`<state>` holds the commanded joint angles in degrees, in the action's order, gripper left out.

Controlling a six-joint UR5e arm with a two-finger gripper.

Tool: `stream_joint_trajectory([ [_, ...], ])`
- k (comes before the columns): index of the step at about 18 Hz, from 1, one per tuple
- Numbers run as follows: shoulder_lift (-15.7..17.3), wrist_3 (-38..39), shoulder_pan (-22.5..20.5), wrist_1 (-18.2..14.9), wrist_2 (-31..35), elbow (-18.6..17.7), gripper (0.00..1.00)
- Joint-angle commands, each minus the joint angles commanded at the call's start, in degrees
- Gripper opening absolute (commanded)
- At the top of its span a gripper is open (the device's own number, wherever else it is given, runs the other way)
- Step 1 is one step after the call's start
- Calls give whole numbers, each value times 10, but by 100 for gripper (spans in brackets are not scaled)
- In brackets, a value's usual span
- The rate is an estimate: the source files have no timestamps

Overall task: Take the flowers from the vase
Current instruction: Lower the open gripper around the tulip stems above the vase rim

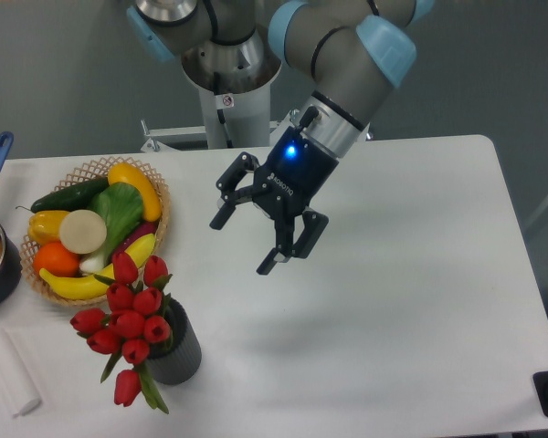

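Claw (243, 245) spread wide and empty above the white table (411, 274), tilted toward the lower left, flowers (128, 321) standing in the vase (181, 354) near the front-left edge — well apart from the claw, fruit basket (160, 196) just behind them.

Evenly lit overhead view of a white counter (411, 274), bright and soft, with no harsh glare.

Light seems to come from above: a faint, diffuse grey shadow lies on the counter below and to the right of the end effector (244, 244), and a small soft shadow sits around the base of the vase (178, 351). A blue indicator light glows on the end effector's black body. The red flowers (128, 319) and the basket (96, 169) look saturated and reasonably sharp. Overall the picture is slightly soft and low in resolution, and the grey wall (55, 64) behind is darker than the counter.
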<state>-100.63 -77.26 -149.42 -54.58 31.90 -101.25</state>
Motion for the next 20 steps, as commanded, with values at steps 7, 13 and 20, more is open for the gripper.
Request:
stream_joint_trajectory([
  [7,-27,5,32,5,0,11,100],
  [13,-69,6,45,6,-7,30,100],
  [20,-102,19,71,4,-20,52,100],
])
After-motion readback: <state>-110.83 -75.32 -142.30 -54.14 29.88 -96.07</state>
